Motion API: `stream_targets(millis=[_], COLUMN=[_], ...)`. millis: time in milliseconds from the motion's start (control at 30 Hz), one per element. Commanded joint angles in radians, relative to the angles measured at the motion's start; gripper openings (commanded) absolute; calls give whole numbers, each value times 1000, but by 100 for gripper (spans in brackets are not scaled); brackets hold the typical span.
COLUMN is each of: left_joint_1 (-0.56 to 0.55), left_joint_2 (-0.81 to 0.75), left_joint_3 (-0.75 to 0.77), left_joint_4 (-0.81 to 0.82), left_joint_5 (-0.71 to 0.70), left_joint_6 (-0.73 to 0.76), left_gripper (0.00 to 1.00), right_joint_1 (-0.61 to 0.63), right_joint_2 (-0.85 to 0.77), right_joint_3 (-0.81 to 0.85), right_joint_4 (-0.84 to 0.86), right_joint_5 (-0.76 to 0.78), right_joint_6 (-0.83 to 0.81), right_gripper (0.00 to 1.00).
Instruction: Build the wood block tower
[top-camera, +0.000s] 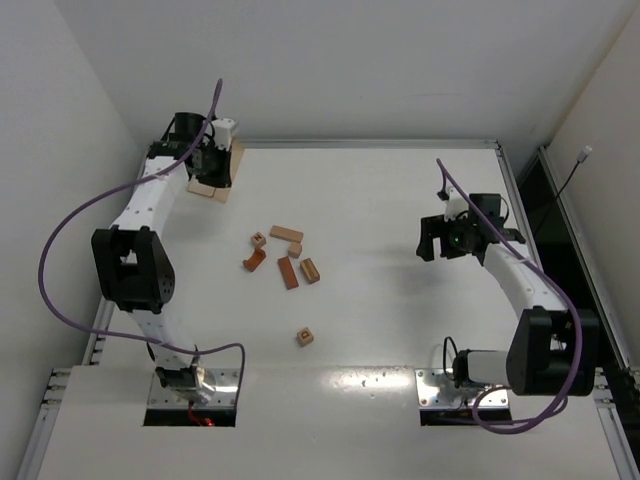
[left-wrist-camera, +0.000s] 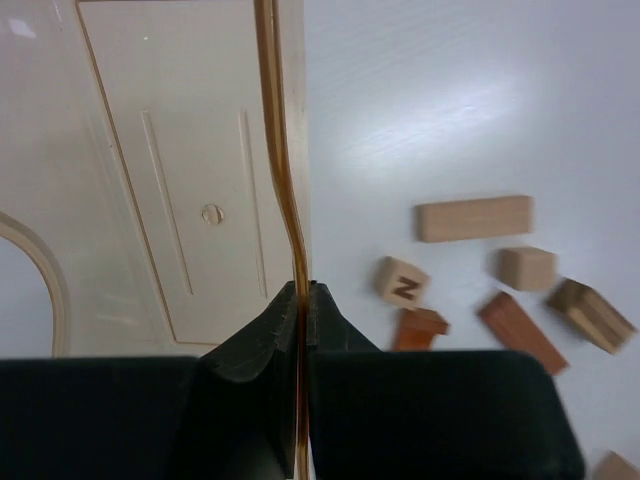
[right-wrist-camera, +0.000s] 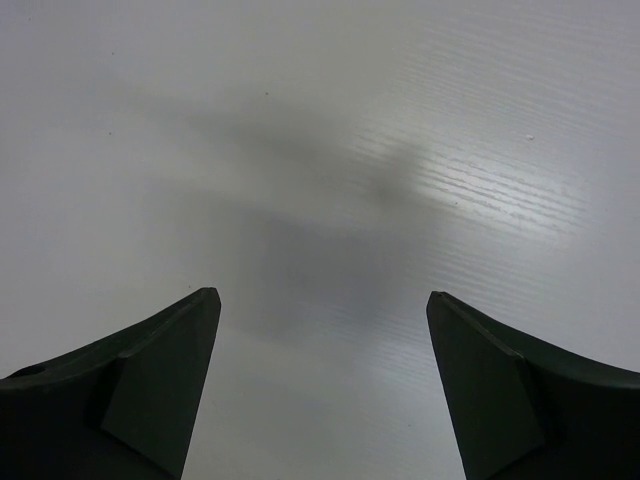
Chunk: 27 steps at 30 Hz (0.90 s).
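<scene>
Several small wooden blocks lie loose at the table's middle: a marked cube (top-camera: 259, 240), a tan bar (top-camera: 286, 233), a small tan cube (top-camera: 295, 249), a reddish arch piece (top-camera: 255, 260), a reddish bar (top-camera: 288, 272) and a brown block (top-camera: 310, 270). One marked cube (top-camera: 305, 336) lies apart, nearer the arms. None are stacked. The left wrist view shows the tan bar (left-wrist-camera: 473, 217), the cube marked N (left-wrist-camera: 402, 280) and the arch (left-wrist-camera: 420, 327). My left gripper (top-camera: 213, 160) (left-wrist-camera: 300, 292) is shut on the thin wall of the tan box (left-wrist-camera: 180, 180). My right gripper (top-camera: 434, 240) (right-wrist-camera: 320, 305) is open and empty over bare table.
The tan box (top-camera: 212, 180) sits at the far left corner, under my left gripper. White walls close the table at the back and both sides. A raised rim (top-camera: 510, 180) runs along the right edge.
</scene>
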Motion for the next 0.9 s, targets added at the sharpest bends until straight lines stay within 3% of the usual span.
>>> stream_targets(millis=[0,300,433,867], left_joint_1=[64,216,246,246], left_joint_2=[41,355,489,586], left_joint_3=[16,271,481,475], left_joint_4=[84,12,-77,-47], left_joint_5=[-279,-261,-237,-229], left_joint_6=[-2,-13,-33,-77], left_gripper=[0,0,1,37], right_joint_1=[30,112,130,130], right_joint_2=[-29,-40,-40,-49], right_joint_3=[36,45,55,45], right_joint_4=[28,37,37,37], right_joint_5=[26,66,75,75], right_joint_6=[7,-13,-22,-22], right_gripper=[81,81,81,81])
